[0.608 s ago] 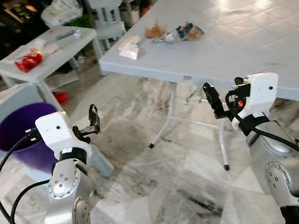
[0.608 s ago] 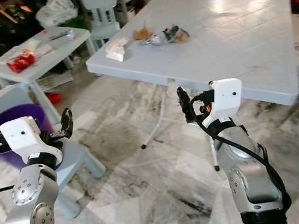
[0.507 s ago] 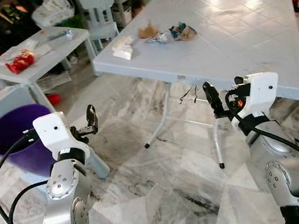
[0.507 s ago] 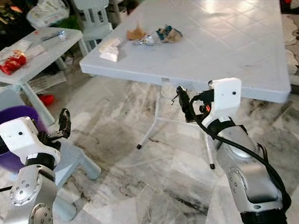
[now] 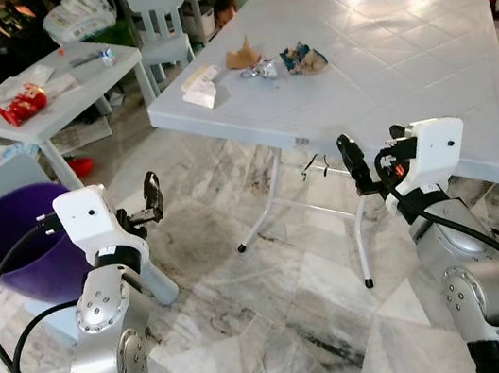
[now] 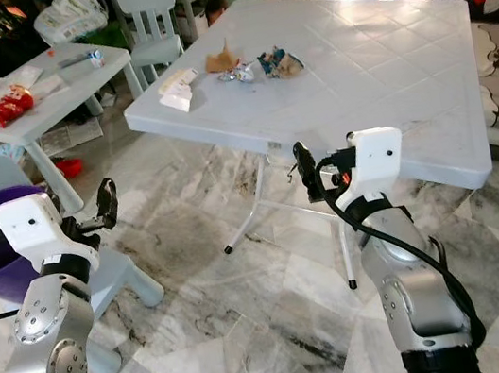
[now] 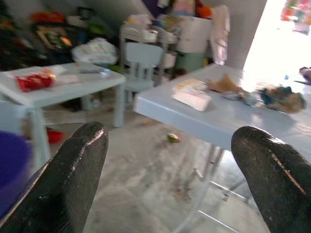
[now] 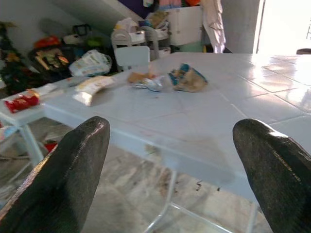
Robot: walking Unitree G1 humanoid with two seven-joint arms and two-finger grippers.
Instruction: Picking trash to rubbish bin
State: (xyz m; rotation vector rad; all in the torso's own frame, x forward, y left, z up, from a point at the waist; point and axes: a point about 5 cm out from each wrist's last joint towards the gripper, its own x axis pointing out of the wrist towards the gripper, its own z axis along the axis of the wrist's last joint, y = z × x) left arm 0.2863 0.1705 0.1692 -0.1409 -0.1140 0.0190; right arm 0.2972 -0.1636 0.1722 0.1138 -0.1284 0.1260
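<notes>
Crumpled trash (image 5: 302, 56), upper centre on the pale-blue plastic desk (image 5: 403, 75): I'm approaching squarely, both grippers (image 5: 153, 195) (image 5: 348, 156) gaping wide, empty.

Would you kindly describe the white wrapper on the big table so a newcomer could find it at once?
Start at the large pale folding table ahead of the robot. Along its far left edge runs a row of litter; the white wrapper is the piece nearest the corner, flat and white, while its neighbours are brown and crumpled multicoloured.

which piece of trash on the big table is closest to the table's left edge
The white crumpled wrapper, lying alone near the big table's left edge. The brown scrap, the silver foil and the colourful crumpled wrapper all sit further in toward the middle.
</notes>
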